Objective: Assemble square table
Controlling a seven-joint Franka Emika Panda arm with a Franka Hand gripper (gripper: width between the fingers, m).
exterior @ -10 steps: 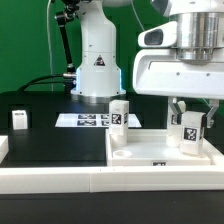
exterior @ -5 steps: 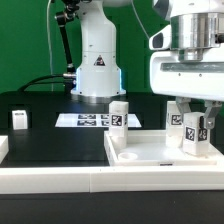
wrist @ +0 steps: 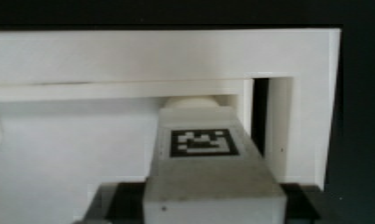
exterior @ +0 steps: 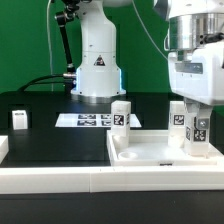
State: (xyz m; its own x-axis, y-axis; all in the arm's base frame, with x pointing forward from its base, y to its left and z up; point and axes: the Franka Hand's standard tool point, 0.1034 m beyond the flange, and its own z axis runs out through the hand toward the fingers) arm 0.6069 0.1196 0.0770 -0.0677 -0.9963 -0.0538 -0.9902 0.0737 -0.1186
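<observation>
Far left, a loose leg post (exterior: 18, 119) lies on its side on the surface (exterior: 50, 142); next lies the marker board (exterior: 88, 120). A second leg post (exterior: 120, 113) stands by the tabletop's (exterior: 150, 156) rear corner. At right, the claw (exterior: 195, 115) holds a third leg post (exterior: 196, 136) upright in the tabletop.

The exterior view sits low, near the height of the table (exterior: 50, 135), and faces the arm base (exterior: 97, 65) head-on at moderate range. The wrist view looks down at very close range. Both views share one leg post (exterior: 197, 128) and the adjoining rim of the square top (exterior: 135, 160).
</observation>
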